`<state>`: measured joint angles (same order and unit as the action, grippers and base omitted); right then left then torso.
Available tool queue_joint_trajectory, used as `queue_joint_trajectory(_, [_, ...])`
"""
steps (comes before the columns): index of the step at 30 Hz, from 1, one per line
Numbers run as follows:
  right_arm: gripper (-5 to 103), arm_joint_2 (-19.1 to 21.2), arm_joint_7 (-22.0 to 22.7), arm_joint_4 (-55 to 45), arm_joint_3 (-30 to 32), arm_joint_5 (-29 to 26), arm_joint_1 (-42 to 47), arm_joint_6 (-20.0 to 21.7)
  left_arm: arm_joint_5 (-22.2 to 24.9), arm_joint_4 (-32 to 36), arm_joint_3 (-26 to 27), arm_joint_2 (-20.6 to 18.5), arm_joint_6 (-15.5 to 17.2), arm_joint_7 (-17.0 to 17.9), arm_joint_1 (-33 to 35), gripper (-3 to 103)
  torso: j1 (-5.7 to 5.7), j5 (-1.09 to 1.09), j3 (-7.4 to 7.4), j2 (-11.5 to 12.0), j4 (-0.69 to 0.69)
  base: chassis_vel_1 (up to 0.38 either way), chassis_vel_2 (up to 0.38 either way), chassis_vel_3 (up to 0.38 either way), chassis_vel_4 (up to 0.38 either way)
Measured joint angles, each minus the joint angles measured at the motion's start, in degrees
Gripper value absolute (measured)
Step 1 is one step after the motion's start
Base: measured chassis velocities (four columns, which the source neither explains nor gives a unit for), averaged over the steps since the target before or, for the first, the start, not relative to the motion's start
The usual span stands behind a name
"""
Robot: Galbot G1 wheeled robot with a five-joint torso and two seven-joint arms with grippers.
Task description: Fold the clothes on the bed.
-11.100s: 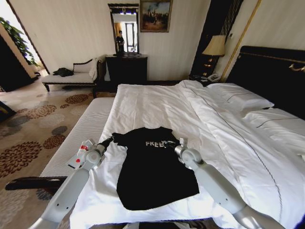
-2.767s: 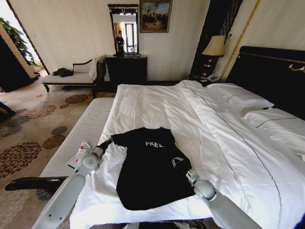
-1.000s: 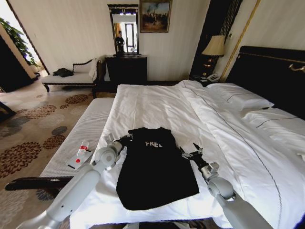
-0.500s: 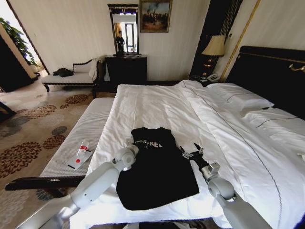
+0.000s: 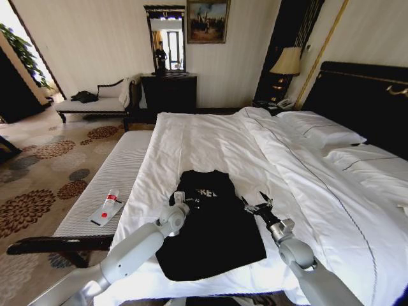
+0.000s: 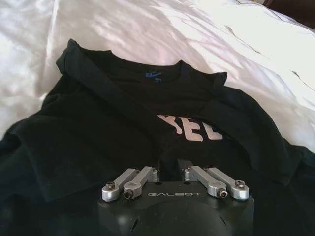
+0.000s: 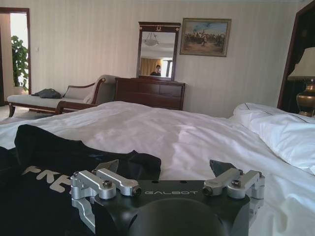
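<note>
The black T-shirt [image 5: 207, 223] is laid flat on the white duvet of the bed [image 5: 210, 140], near its foot, with both sleeves folded over the chest so that part of the white lettering is covered. The left gripper [image 5: 189, 203] is positioned over one of the shirt's folded sleeves, its jaws opening. The right gripper [image 5: 256, 201] is held released just beside the shirt's other edge.

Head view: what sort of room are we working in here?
Probably a hotel bedroom: a large double bed with white duvet and dark headboard, a bedside lamp with cream shade, and a dark wood dresser under a framed mirror.
</note>
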<state>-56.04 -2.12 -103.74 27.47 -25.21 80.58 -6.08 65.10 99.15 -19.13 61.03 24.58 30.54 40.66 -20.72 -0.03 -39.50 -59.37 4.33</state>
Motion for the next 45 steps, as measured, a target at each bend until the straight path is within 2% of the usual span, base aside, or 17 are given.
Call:
queue_joint_trajectory(1, [100,-0.01,0.04,-0.12,0.0,-0.04,0.05,0.0,-1.24,1.39,0.71,-0.63,0.29,-0.45,1.04,31,0.0,-0.01,0.0,0.0,0.0,0.0,0.0,0.0,0.0])
queue_joint_trajectory(3, [100,-0.02,0.06,-0.2,0.0,-0.08,0.11,0.0,-1.85,2.43,1.38,-1.05,0.37,-0.76,1.77,31,0.0,-0.01,0.0,0.0,0.0,0.0,0.0,0.0,0.0])
queue_joint_trajectory(7, [100,-0.04,0.13,-0.36,0.33,-0.21,0.56,0.03,-3.48,6.33,6.64,-2.77,-0.97,-2.68,4.98,53,0.0,-0.01,0.0,0.0,0.0,0.0,0.0,0.0,0.0])
queue_joint_trajectory(9, [100,-0.05,0.14,-0.36,0.42,-0.23,0.65,0.04,-3.43,6.71,7.81,-2.94,-1.35,-2.91,5.31,53,0.0,-0.01,0.0,0.0,0.0,0.0,0.0,0.0,0.0])
queue_joint_trajectory(10, [100,-0.05,0.14,-0.37,0.58,-0.24,0.8,0.04,-2.8,7.1,10.71,-3.22,-2.32,-3.26,5.8,58,0.0,-0.01,0.0,0.0,0.0,0.0,0.0,0.0,0.0])
queue_joint_trajectory(12, [100,-0.05,0.14,-0.37,0.75,-0.26,0.91,0.04,-1.73,7.0,13.07,-3.39,-2.99,-3.51,5.85,64,0.0,-0.01,0.0,0.0,-0.01,0.0,0.0,0.0,0.0])
queue_joint_trajectory(15, [100,-0.03,0.15,-0.29,1.22,-0.49,1.23,0.04,0.07,3.72,17.28,-3.7,-3.82,-4.44,4.15,80,0.0,-0.01,0.0,0.0,0.0,0.0,0.0,0.0,0.0])
queue_joint_trajectory(18, [100,0.03,0.16,-0.18,1.44,-0.7,1.34,0.04,0.76,0.11,18.19,-3.57,-3.87,-5.25,1.7,85,0.0,-0.01,0.0,0.0,0.0,0.0,0.0,0.0,0.0])
queue_joint_trajectory(19, [100,0.06,0.19,-0.03,1.51,-0.82,1.34,0.04,0.93,-2.01,18.19,-3.09,-3.91,-5.69,0.12,96,0.0,-0.01,0.0,0.0,0.0,0.0,0.0,0.0,0.0])
queue_joint_trajectory(21, [100,0.07,0.23,0.05,1.54,-0.87,1.31,0.04,1.11,-3.49,18.01,-2.61,-3.92,-5.93,-0.99,96,0.0,-0.01,0.0,0.0,0.0,0.0,0.0,0.0,0.0])
queue_joint_trajectory(25, [100,0.29,0.55,0.17,1.63,-1.2,1.05,0.53,1.25,-12.39,16.12,0.92,-4.16,-7.03,-6.6,100,0.0,-0.01,0.0,0.0,0.02,0.0,0.0,0.0,0.0])
queue_joint_trajectory(29, [100,0.46,0.98,0.09,1.8,-1.64,0.95,1.36,0.6,-17.73,14.6,2.86,-4.16,-8.43,-9.79,103,0.0,0.0,-0.01,0.0,0.01,0.0,0.0,0.0,0.0])
queue_joint_trajectory(32, [100,0.47,1.12,0.09,1.97,-1.85,0.9,1.51,-0.38,-21.99,13.37,4.13,-4.11,-9.62,-12.02,100,0.0,-0.01,-0.01,0.0,0.01,0.0,0.0,0.0,0.0])
queue_joint_trajectory(34, [100,0.46,1.22,0.29,2.06,-2.08,0.69,1.62,-0.78,-27.28,12.3,6.3,-3.91,-10.7,-14.72,99,0.0,0.0,-0.01,0.0,-0.01,0.0,0.0,0.0,0.0])
queue_joint_trajectory(36, [100,0.46,1.23,0.33,2.06,-2.13,0.63,1.64,-0.8,-28.18,12.17,6.76,-3.83,-10.84,-15.18,99,0.0,0.0,0.0,0.0,-0.01,0.0,0.0,0.0,0.0])
queue_joint_trajectory(39, [100,0.44,1.4,0.75,2.07,-2.46,0.18,1.74,-2.08,-33.84,11.34,10.48,-3.65,-12.31,-17.9,97,-0.01,0.01,-0.01,0.01,0.0,0.0,0.0,0.0,0.0])
queue_joint_trajectory(45, [100,0.37,1.87,0.97,2.26,-2.84,-0.18,2.07,-3.09,-38.56,10.16,15.05,-2.8,-13.23,-19.74,95,0.0,0.01,-0.01,0.0,0.02,0.0,0.0,0.0,0.0])
